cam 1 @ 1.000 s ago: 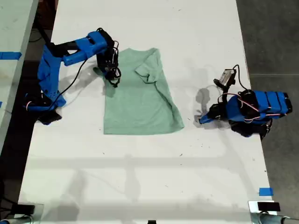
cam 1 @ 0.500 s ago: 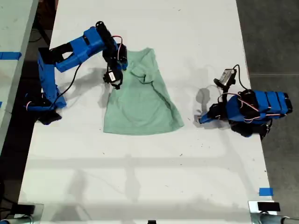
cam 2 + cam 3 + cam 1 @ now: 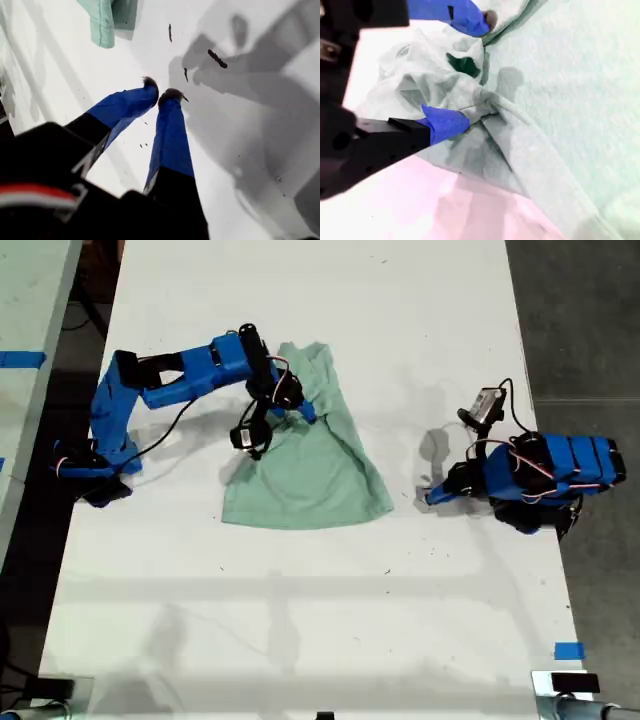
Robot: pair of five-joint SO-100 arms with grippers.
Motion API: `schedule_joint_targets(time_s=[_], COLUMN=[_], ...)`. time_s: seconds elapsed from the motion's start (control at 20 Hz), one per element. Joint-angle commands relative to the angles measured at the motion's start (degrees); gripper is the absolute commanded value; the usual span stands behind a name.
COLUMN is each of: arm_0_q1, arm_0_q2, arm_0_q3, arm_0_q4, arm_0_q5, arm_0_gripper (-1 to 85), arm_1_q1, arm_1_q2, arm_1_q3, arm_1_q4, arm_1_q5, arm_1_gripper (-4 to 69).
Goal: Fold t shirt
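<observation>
T shirt (image 3: 305, 465) lies mid-desk, partly folded, top bunched. White desk (image 3: 300, 640) otherwise bare around it; blue tape (image 3: 568, 650) near the exterior view's lower right corner. Since a second ago, the arm on the exterior view's left swung over the shirt, dragging cloth inward. My second end effector (image 3: 465, 70) is spread, bunched cloth between its tips, grasp unclear. My first end effector (image 3: 164, 94) is nearly clenched, grasping nothing, resting on desk well apart from shirt.

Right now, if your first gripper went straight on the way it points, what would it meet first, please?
Probably the bare white table: my first gripper, fingers nearly together, angles down at it. The t shirt lies off to one side, though depth is uncertain.
</observation>
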Motion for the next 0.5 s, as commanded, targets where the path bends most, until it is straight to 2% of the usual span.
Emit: schedule_joint_targets(time_s=[0.0, 0.1, 0.2, 0.25, 0.35, 0.4, 0.45], arm_0_q1=[-2.4, -2.4, 1.1, 4.5, 12.9, 17.8, 21.9], arm_0_q2=[16.4, 30.0, 41.7, 46.5, 55.9, 61.4, 67.8], arm_0_q3=[-2.5, 4.6, 12.1, 16.3, 27.2, 33.7, 41.6], arm_0_q4=[4.7, 4.7, 4.7, 4.7, 4.7, 3.6, 2.0], arm_0_q5=[-0.3, -3.1, -8.7, -13.4, -27.2, -34.5, -41.5], arm_0_gripper=[26.9, 26.1, 25.0, 24.5, 22.7, 20.3, 14.4], arm_1_q1=[-0.2, 0.0, 0.0, 0.0, 0.0, 0.0, 0.1], arm_1_q2=[0.0, 0.0, 0.0, 0.0, 0.0, 0.0, 0.0], arm_1_q3=[-0.4, -0.4, -0.4, -0.4, -0.4, -0.4, -0.4], arm_1_q4=[0.8, 0.8, 0.8, 0.8, 0.8, 0.8, 0.8], arm_1_q5=[-0.7, -0.8, -0.8, -0.8, -0.8, -0.8, -0.8], arm_1_gripper=[4.7, 4.8, 4.8, 4.8, 4.7, 4.6, 4.6])
